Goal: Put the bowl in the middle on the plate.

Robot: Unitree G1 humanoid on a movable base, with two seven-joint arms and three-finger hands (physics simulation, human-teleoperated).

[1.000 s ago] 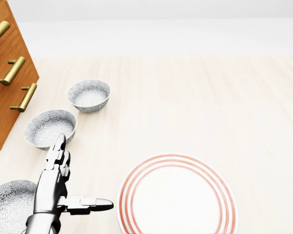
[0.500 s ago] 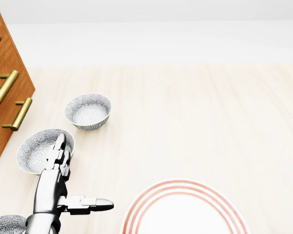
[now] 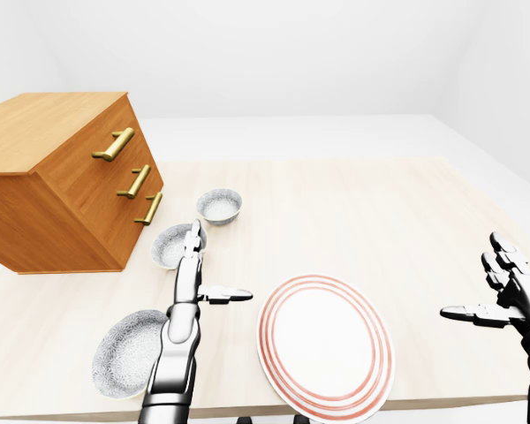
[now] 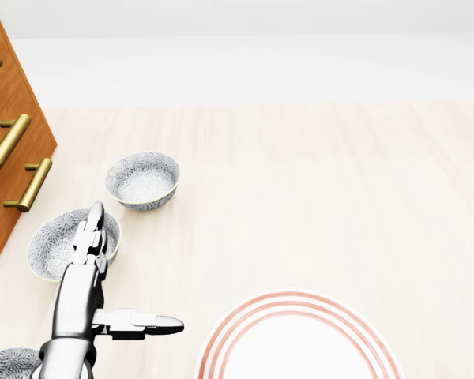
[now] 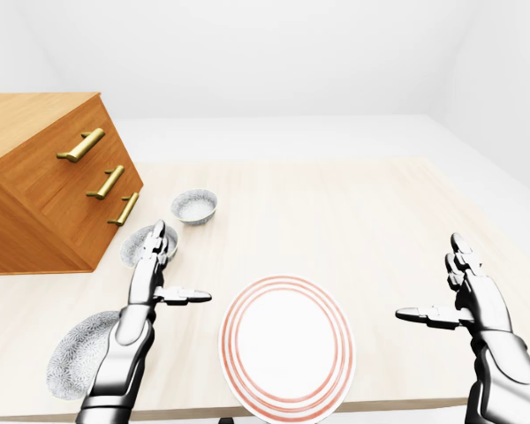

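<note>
Three grey patterned bowls stand in a line down the left of the table. The middle bowl (image 4: pixel 55 246) lies between the far bowl (image 4: pixel 142 180) and the near bowl (image 3: pixel 128 353). A white plate with red rings (image 3: pixel 327 344) is empty at the bottom centre. My left hand (image 4: pixel 130 276) is open. Its straight fingers (image 4: pixel 91 233) reach over the middle bowl's right rim, and its thumb points right toward the plate. It grips nothing. At the right, off the plate, my right hand (image 5: pixel 433 283) hovers open and empty.
A wooden chest of drawers (image 3: pixel 62 177) with brass handles stands at the left, close beside the middle bowl. The pale wooden table (image 4: pixel 340 197) stretches away to the right, and its near edge runs just below the plate in the eye views.
The head camera tilted up a second ago, so bowls and plate slid down the picture. Since then my left hand's fingers have crept slightly left and up over the middle bowl's rim.
</note>
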